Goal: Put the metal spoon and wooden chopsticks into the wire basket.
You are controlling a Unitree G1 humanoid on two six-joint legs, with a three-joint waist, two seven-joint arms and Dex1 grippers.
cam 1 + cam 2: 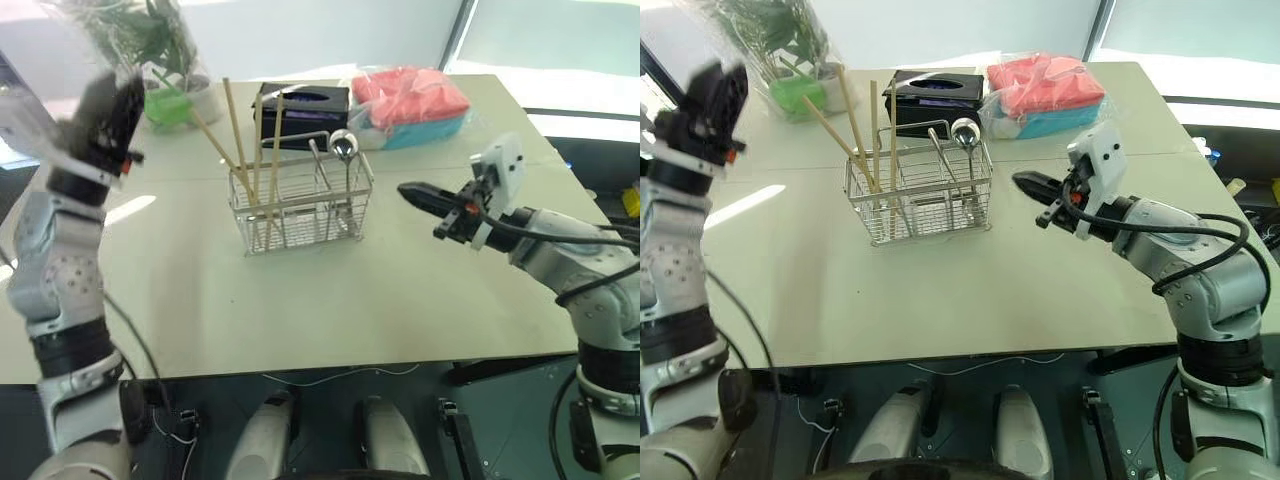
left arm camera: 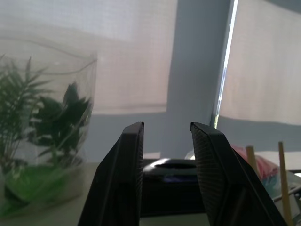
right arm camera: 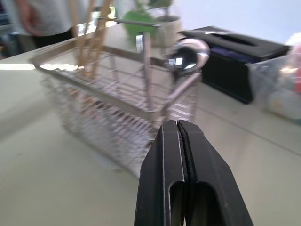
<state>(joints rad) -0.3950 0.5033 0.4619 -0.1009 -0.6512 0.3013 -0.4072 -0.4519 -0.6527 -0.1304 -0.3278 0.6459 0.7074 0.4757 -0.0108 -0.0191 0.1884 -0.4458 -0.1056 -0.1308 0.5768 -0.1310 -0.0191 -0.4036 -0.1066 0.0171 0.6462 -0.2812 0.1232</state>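
The basket (image 1: 300,205) stands mid-surface (image 1: 330,300), chopsticks (image 1: 240,140) in its left end, spoon (image 1: 343,150) upright at its right. Behind sit a black tissue box (image 1: 300,105), bagged plant (image 1: 160,50) and cloth pack (image 1: 410,100). The left tool (image 2: 164,179) hangs empty, jaws apart; the right tool (image 1: 415,192), closed and empty, points at the basket.

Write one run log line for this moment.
shiny metal spoon: in silver wire basket | light wooden chopsticks: in basket | left jaws: apart, empty | right jaws: shut, empty

A black tissue box (image 1: 303,105) beside bagged pink and blue cloths (image 1: 412,105); a wrapped plant (image 1: 150,50) nearby.
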